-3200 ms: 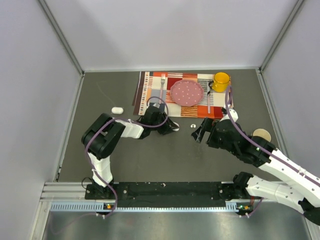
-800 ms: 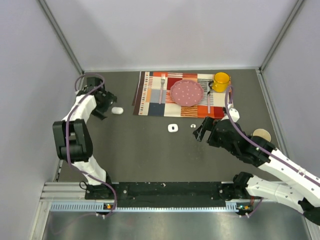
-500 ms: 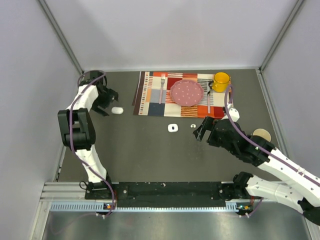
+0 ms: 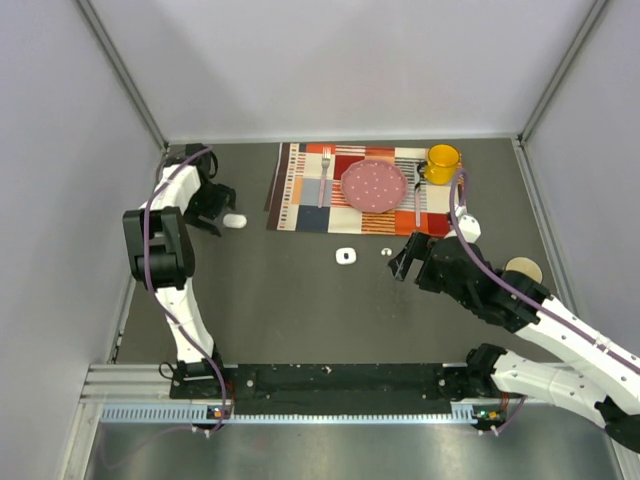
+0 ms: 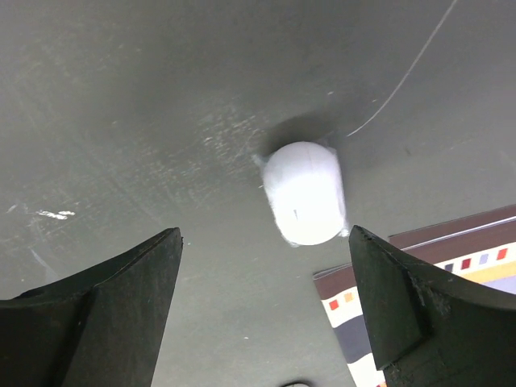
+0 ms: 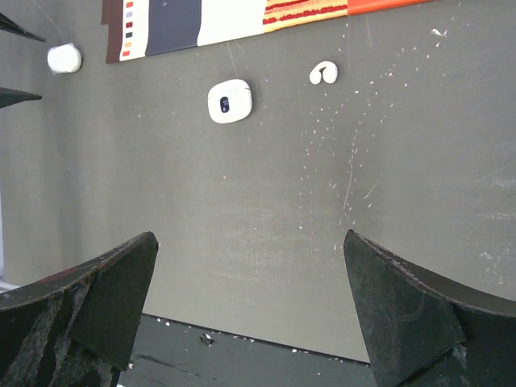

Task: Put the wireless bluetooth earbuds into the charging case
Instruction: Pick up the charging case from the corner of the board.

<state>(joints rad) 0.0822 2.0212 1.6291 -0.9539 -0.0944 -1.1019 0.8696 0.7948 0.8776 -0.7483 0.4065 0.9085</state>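
A white pebble-like case [image 4: 234, 221] lies at the far left of the table. My left gripper [image 4: 221, 212] is right beside it. In the left wrist view this case [image 5: 305, 193] sits just ahead of the open left gripper [image 5: 266, 234], touching neither finger. A second white case [image 4: 346, 256], squarish with a dark mark, lies mid-table, and a tiny white earbud [image 4: 386, 253] lies to its right. My right gripper [image 4: 403, 262] hovers open just right of the earbud. The right wrist view shows the squarish case [image 6: 230, 101], the earbud [image 6: 324, 72] and the open right gripper [image 6: 250, 236], which holds nothing.
A striped placemat [image 4: 298, 190] at the back holds a pink plate [image 4: 375, 184], a fork [image 4: 325, 175], a spoon [image 4: 418, 200] and a yellow mug [image 4: 441, 160]. A round wooden disc [image 4: 523, 270] lies at the right. Grey walls enclose the table.
My left arm has swung from the squarish case mid-table out to the far left and closed in on the pebble-like case. The right arm has not moved.
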